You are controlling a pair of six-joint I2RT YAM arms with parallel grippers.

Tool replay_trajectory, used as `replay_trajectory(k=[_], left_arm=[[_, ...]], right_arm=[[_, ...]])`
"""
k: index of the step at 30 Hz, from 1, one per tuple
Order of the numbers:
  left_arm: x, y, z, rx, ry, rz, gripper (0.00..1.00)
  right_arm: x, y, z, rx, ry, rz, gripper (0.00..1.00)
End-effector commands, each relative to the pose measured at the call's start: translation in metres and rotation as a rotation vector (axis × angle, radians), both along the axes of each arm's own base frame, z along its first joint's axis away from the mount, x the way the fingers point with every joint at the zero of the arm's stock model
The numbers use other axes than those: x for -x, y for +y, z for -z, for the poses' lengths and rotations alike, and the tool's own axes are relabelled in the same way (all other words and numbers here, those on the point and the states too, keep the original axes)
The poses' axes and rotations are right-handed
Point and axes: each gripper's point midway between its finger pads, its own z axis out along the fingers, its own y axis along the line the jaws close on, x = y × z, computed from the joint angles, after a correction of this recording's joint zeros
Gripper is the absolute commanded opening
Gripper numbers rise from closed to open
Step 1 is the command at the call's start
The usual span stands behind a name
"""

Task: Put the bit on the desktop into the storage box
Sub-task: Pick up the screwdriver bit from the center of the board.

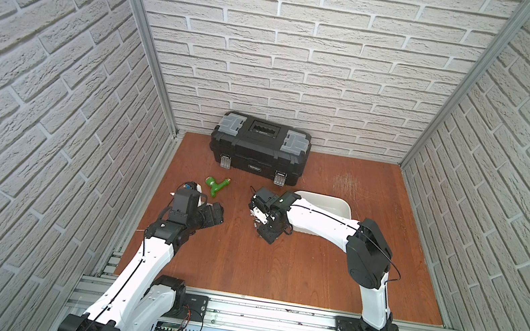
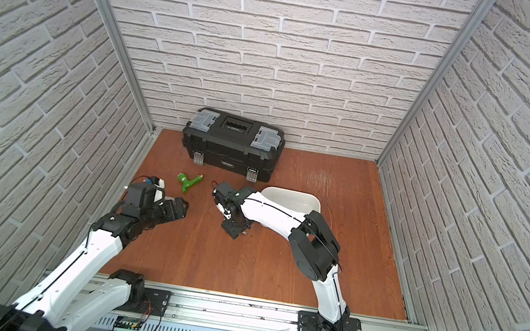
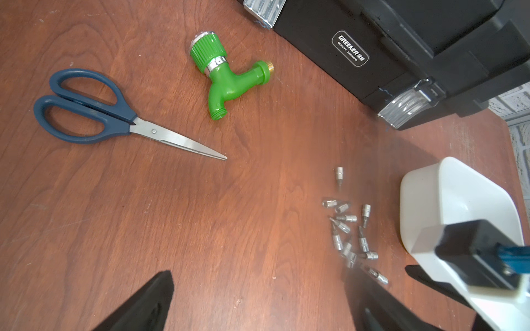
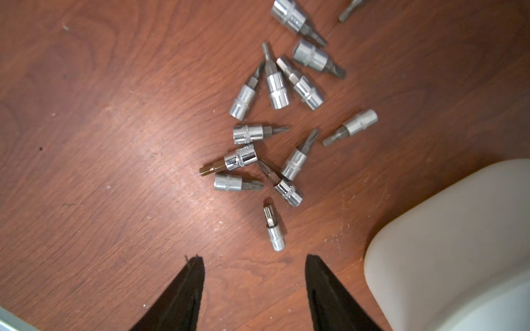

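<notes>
Several small silver bits (image 4: 272,129) lie scattered on the reddish-brown desktop (image 1: 278,263), just beside the white storage box (image 4: 459,243). The box also shows in both top views (image 1: 325,201) (image 2: 294,198), partly covered by my right arm. My right gripper (image 4: 253,258) hovers low over the board. Its jaws are open with only bare wood between them. The nearest bit (image 4: 274,229) lies just ahead of the fingertips. My left gripper (image 3: 258,275) is wide open and empty, off to the left of the bits (image 3: 350,235).
A black toolbox (image 1: 259,146) stands against the back wall. A green plastic tap (image 1: 216,186) and blue-handled scissors (image 3: 94,111) lie left of the bits. Brick-pattern walls close in three sides, and an aluminium rail (image 1: 270,315) runs along the front.
</notes>
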Motion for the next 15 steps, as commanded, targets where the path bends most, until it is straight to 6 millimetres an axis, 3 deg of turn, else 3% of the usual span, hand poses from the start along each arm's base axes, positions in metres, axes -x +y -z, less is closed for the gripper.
replay_trajectory(k=[1,15], left_arm=[[0.001,0.0,0.005,-0.014,0.008,0.003,0.98],[0.0,0.002,0.008,-0.025,0.019,-0.002,0.98]], right_arm=[[0.0,-0.004,0.007,0.009,0.015,0.01,0.56],[-0.002,-0.009,0.036,0.034,0.085,0.034,0.46]])
